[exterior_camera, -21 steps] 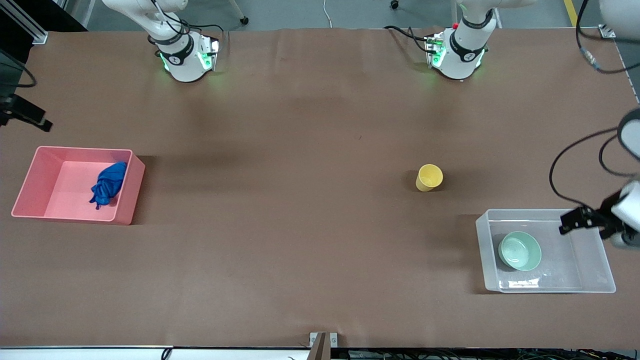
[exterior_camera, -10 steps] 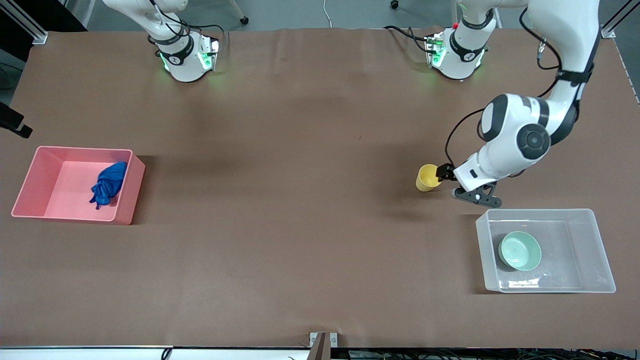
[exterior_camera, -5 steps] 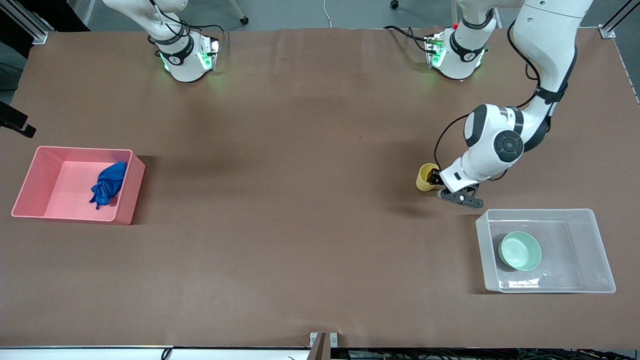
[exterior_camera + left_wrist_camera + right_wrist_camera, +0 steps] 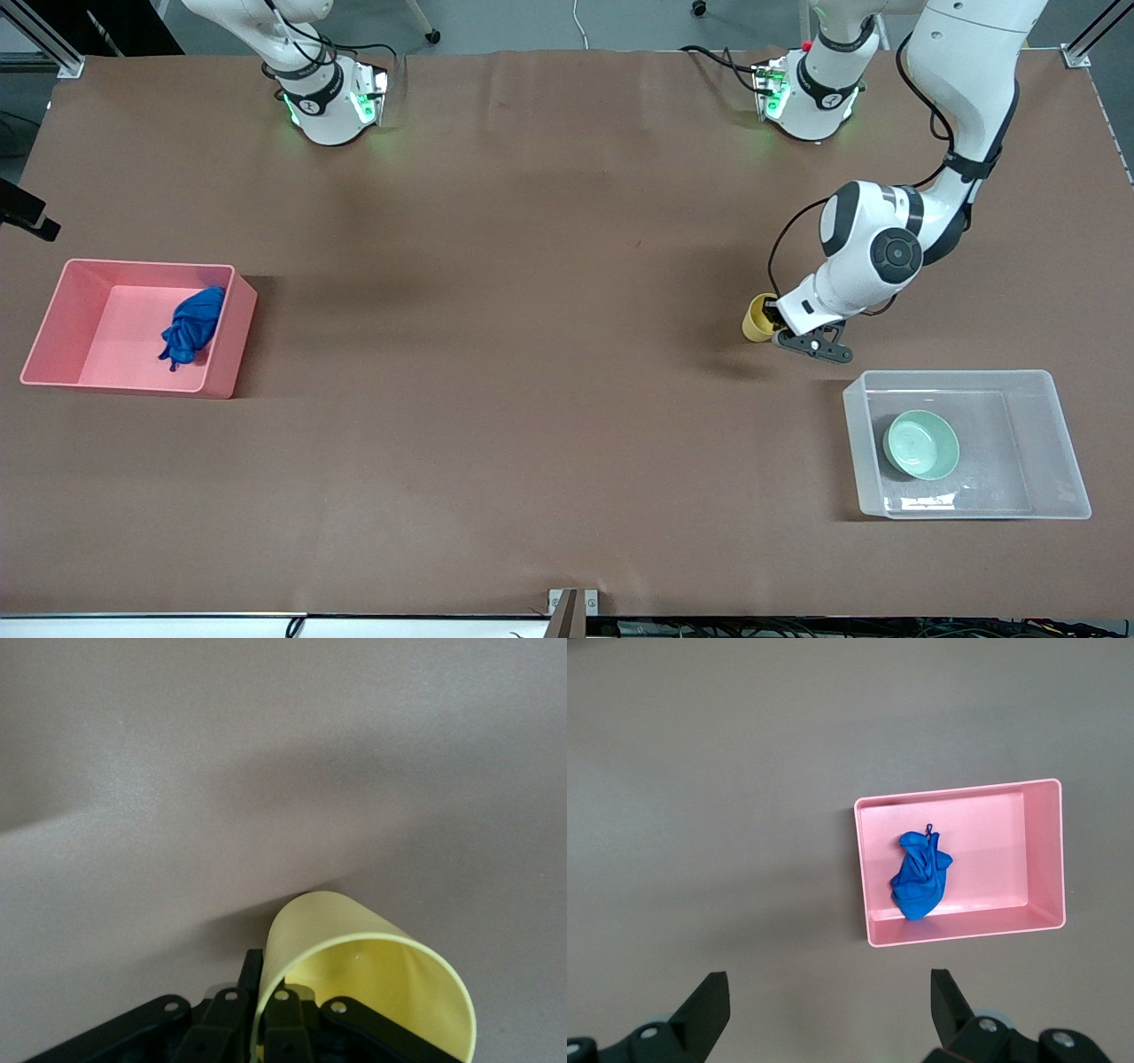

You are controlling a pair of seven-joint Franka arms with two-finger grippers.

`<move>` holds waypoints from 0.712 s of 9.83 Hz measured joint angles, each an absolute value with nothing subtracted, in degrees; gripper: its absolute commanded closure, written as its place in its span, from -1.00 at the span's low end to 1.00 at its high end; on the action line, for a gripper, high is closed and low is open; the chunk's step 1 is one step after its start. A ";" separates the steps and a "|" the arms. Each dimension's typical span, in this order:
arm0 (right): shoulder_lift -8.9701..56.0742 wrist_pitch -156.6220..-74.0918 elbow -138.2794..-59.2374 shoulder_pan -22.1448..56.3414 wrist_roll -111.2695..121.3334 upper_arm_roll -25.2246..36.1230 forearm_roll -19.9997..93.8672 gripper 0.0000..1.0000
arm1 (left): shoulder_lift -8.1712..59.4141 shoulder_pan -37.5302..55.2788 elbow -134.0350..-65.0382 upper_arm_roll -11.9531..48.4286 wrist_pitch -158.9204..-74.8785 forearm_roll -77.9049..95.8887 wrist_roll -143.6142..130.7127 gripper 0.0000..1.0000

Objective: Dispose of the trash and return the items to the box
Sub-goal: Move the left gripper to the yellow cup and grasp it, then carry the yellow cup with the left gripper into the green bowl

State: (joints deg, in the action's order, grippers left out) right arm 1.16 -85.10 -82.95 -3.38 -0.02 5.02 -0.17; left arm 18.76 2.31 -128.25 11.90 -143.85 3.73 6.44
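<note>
The yellow cup (image 4: 756, 322) stands on the table, farther from the front camera than the clear box (image 4: 948, 377). My left gripper (image 4: 773, 324) is down at the cup and shut on its rim. In the left wrist view one finger (image 4: 252, 973) is outside the cup (image 4: 372, 961) wall and one is inside. The mint-green bowl (image 4: 921, 445) lies in the clear box. The blue wad (image 4: 190, 326) lies in the pink bin (image 4: 142, 265). My right gripper (image 4: 827, 985) is open and empty, high over the table beside the pink bin (image 4: 957, 935) and wad (image 4: 921, 877).
The pink bin is at the right arm's end of the table and the clear box at the left arm's end. Both arm bases (image 4: 328, 106) stand along the table edge farthest from the front camera. Brown table (image 4: 532, 354) lies between the bins.
My left arm swung from over the clear box to the yellow cup, lowered, and its fingers closed on the rim. The cup shifted slightly. The bowl, wad and bins have not moved.
</note>
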 measured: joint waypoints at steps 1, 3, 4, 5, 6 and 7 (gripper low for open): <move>1.16 -85.10 -82.86 -3.36 0.03 4.95 -0.35 -1.00 | 17.24 2.30 -127.64 11.90 -142.09 3.72 6.95 0.99; 1.16 -85.10 -82.83 -3.34 0.05 4.83 -0.37 -1.00 | 14.96 2.20 -122.10 11.12 -135.73 3.72 8.92 0.99; 1.16 -85.10 -82.82 -3.34 0.06 4.82 -0.37 -1.00 | 14.96 2.10 -117.07 9.60 -131.31 3.72 10.55 0.99; 1.16 -85.10 -82.82 -3.34 0.07 4.81 -0.38 -1.00 | 15.79 1.95 -111.38 7.16 -127.54 3.72 12.62 0.99; 1.16 -85.10 -82.82 -3.34 0.07 4.80 -0.38 -1.00 | 17.73 1.69 -105.61 4.67 -125.62 3.72 13.95 0.99; 1.16 -85.10 -82.82 -3.34 0.07 4.79 -0.38 -1.00 | 20.66 1.46 -99.75 2.31 -125.13 3.72 14.46 0.99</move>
